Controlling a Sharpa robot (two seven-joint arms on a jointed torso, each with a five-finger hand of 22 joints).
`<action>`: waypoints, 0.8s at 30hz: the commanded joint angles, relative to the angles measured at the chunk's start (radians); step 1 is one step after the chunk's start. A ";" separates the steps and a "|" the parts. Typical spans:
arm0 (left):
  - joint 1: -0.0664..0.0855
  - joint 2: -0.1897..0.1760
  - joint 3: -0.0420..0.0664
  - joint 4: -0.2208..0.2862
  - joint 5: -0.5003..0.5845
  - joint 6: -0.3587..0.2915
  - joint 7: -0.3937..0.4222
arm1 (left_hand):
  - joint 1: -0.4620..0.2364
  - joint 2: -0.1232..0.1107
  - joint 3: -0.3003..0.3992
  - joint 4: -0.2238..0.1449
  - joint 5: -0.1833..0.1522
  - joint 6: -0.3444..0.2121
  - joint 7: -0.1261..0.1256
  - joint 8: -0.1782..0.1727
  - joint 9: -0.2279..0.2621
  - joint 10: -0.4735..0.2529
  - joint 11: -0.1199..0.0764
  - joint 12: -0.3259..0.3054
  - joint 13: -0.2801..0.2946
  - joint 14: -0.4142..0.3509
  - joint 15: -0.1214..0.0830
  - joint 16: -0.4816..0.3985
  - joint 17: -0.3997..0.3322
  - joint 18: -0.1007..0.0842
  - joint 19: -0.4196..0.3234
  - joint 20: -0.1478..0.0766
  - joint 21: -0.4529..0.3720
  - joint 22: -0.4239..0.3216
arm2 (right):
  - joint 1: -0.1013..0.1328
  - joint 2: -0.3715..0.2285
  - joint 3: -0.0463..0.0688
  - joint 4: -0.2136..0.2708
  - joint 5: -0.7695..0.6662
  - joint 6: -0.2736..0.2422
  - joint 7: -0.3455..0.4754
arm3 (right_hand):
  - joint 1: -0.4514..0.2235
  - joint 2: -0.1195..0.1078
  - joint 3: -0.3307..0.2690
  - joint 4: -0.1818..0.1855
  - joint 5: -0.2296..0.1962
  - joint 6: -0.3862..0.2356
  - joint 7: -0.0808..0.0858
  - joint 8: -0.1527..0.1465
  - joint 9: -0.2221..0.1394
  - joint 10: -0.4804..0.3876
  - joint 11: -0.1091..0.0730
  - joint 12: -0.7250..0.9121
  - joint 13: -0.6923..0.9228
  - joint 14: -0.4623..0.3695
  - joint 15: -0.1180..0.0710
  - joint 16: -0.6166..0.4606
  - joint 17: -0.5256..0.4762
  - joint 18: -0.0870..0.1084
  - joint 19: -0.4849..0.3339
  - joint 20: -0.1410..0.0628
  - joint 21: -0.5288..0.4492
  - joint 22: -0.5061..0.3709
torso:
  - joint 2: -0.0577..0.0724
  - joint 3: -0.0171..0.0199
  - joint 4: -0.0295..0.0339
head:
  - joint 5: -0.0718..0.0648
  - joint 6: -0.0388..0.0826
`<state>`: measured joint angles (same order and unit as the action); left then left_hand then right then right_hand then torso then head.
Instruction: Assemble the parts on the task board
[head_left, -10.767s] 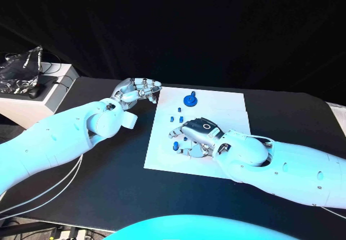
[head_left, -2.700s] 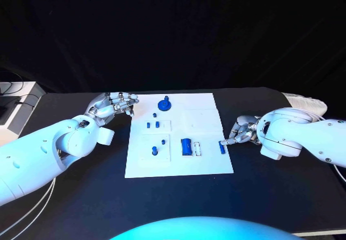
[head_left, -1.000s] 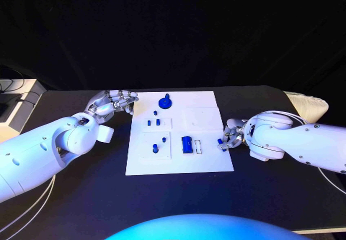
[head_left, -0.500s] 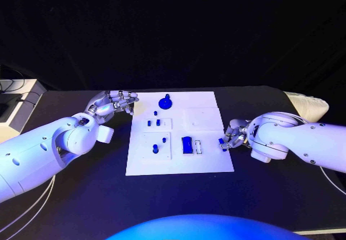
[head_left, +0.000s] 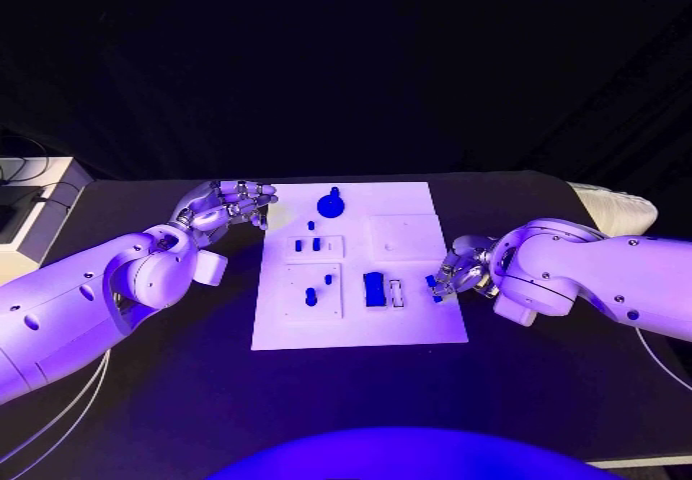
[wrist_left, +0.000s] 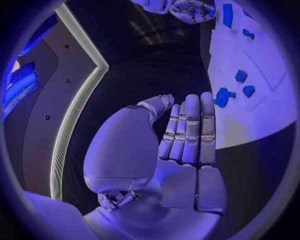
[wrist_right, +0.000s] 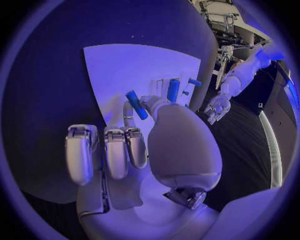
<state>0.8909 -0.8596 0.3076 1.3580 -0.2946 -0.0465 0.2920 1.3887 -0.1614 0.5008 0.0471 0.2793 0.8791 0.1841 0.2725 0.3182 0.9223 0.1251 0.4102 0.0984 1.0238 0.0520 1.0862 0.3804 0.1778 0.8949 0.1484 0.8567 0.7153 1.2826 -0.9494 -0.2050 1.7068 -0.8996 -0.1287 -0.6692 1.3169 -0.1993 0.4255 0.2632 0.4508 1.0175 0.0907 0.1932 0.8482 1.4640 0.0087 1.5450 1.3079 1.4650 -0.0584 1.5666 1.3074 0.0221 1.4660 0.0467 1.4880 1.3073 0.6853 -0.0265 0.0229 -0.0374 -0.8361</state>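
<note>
Silver fingers of our right hand pinch a small blue peg between thumb and finger, at the right edge of the white board, just beside the blue block and the pale slot. We judge the peg light, stiff and smooth, likely to slip or twist, so we should keep hold of its middle. Our left hand holds nothing, fingers together, at the board's far left corner.

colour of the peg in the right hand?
Blue peg, pinched by the right hand; clearest in the right wrist view.
</note>
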 joint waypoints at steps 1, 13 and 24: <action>0.000 0.002 0.001 0.004 0.004 0.020 0.003 | -0.008 0.001 0.002 0.005 0.005 -0.003 0.004 -0.007 -0.002 0.001 0.007 -0.005 -0.001 0.000 0.005 -0.003 0.001 0.006 -0.001 0.002 -0.006 -0.001 | 0.004 0.012 0.000 0.007 0.052 -0.013 0.013 | -0.009 -0.002 0.137 -0.134 -0.001 0.005 0.000 0.003 0.000 0.092 0.003 0.003 0.248 0.106 0.004 0.004 0.263 -0.007 0.087 0.001 0.001 0.244 | 0.000 -0.0009 0.0002 | -0.001 0.001; 0.000 0.003 0.001 0.001 0.004 0.024 0.005 | -0.008 0.001 0.002 0.005 0.005 -0.003 0.004 -0.007 -0.002 0.001 0.007 -0.005 -0.001 0.000 0.005 -0.003 0.001 0.006 -0.001 0.002 -0.006 -0.001 | -0.013 0.095 -0.002 -0.026 0.051 -0.033 0.015 | -0.045 -0.004 0.142 -0.136 -0.040 0.004 -0.003 0.005 0.005 0.092 0.001 0.002 0.248 0.106 0.002 0.004 0.263 -0.007 0.086 0.001 0.000 0.243 | 0.002 0.0014 0.0020 | -0.007 0.001; 0.000 0.004 0.001 0.000 0.004 0.027 0.004 | -0.008 0.001 0.002 0.005 0.005 -0.003 0.004 -0.007 -0.002 0.001 0.007 -0.005 -0.001 0.000 0.005 -0.003 0.001 0.006 -0.001 0.002 -0.006 -0.001 | -0.019 0.124 -0.002 -0.037 0.066 -0.017 0.005 | -0.077 -0.007 0.134 -0.128 -0.038 0.001 -0.003 0.004 0.006 0.091 0.001 0.000 0.246 0.106 0.002 0.004 0.263 -0.006 0.085 0.001 -0.006 0.242 | 0.001 0.0010 0.0001 | -0.002 -0.001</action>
<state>0.8909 -0.8573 0.3078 1.3568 -0.2949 -0.0388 0.2904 1.3887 -0.1614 0.5008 0.0470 0.2793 0.8791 0.1840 0.2725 0.3182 0.9223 0.1252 0.4102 0.0985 1.0238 0.0520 1.0862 0.3804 0.1778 0.8949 0.1484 0.8567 0.7154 1.2655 -0.8273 -0.2065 1.6709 -0.8421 -0.1572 -0.6654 1.2511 -0.2045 0.5221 0.1666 0.4116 1.0156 0.0922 0.1922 0.8552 1.4641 0.0089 1.5450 1.3076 1.4650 -0.0585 1.5666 1.3074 0.0221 1.4661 0.0467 1.4880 1.3079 0.6861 -0.0254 0.0234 -0.0399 -0.8365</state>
